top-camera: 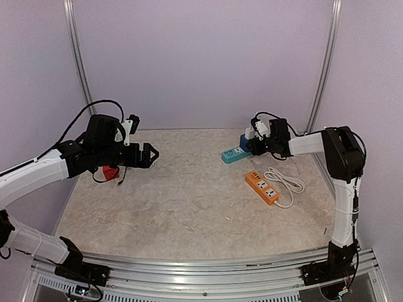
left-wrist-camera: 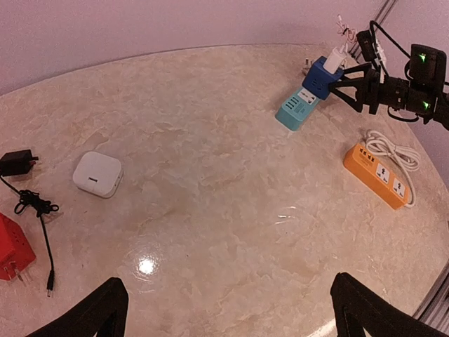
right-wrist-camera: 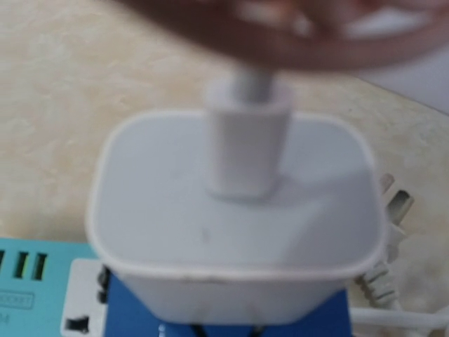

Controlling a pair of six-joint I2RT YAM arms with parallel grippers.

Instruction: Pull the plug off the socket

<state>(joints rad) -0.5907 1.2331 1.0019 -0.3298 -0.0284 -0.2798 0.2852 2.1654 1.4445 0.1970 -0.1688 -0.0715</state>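
Observation:
A white plug (right-wrist-camera: pixel 235 210) sits in a blue adapter (right-wrist-camera: pixel 140 316) on a teal power strip (top-camera: pixel 233 155). It nearly fills the right wrist view, blurred, with a white cable stub on top. In the left wrist view, the plug (left-wrist-camera: pixel 335 55) stands on the blue adapter (left-wrist-camera: pixel 321 76) at the strip's (left-wrist-camera: pixel 295 109) far end. My right gripper (top-camera: pixel 257 143) is right beside the adapter, and its fingers (left-wrist-camera: pixel 356 90) look spread. They are hidden in its own view. My left gripper (top-camera: pixel 150 154) is open and empty, high over the left side of the table (left-wrist-camera: pixel 228 298).
An orange power strip (top-camera: pixel 261 187) with a coiled white cord (top-camera: pixel 286 182) lies in front of the right arm. A white square charger (left-wrist-camera: pixel 98 174), a red adapter (left-wrist-camera: pixel 14 246) and a black charger with cable (left-wrist-camera: pixel 17 161) lie at the left. Purple walls enclose the table.

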